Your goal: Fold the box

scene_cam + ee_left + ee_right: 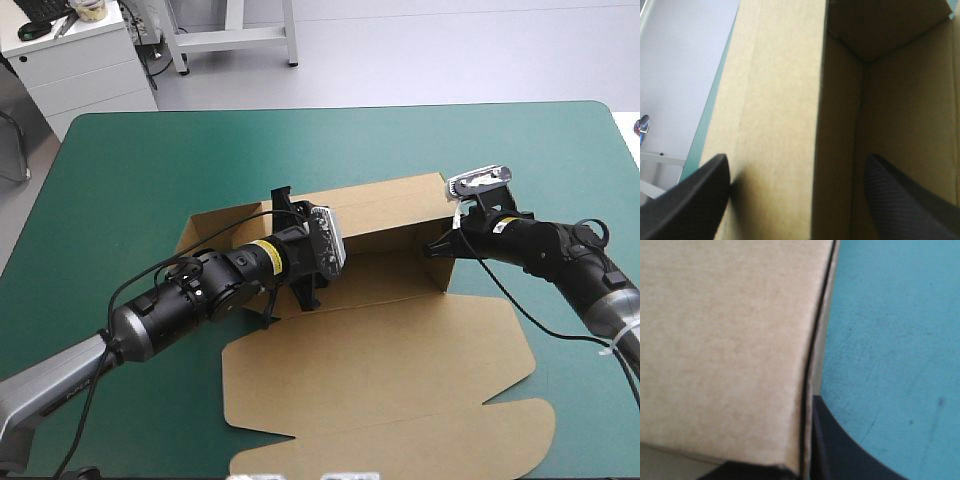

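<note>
The brown box (pixel 380 370) lies mid-table with its lid flat toward the near edge. Its back wall (pixel 385 205) and right side wall (pixel 437 268) are raised. My left gripper (pixel 310 255) hangs over the tray's left part. In the left wrist view the left gripper (pixel 796 160) is open and straddles a raised wall (pixel 785 125), with one finger (pixel 705 190) outside and the other finger (pixel 900 195) inside. My right gripper (pixel 438 246) is at the right side wall. In the right wrist view its fingers (pixel 840 450) are pinched on that board (pixel 725 350).
The teal-green cover (pixel 150 170) runs all round the box. The lid's rounded flap (pixel 480 440) reaches close to the near table edge. A left flap (pixel 200 232) lies low beside my left arm. A white cabinet (pixel 80 55) stands beyond the far left corner.
</note>
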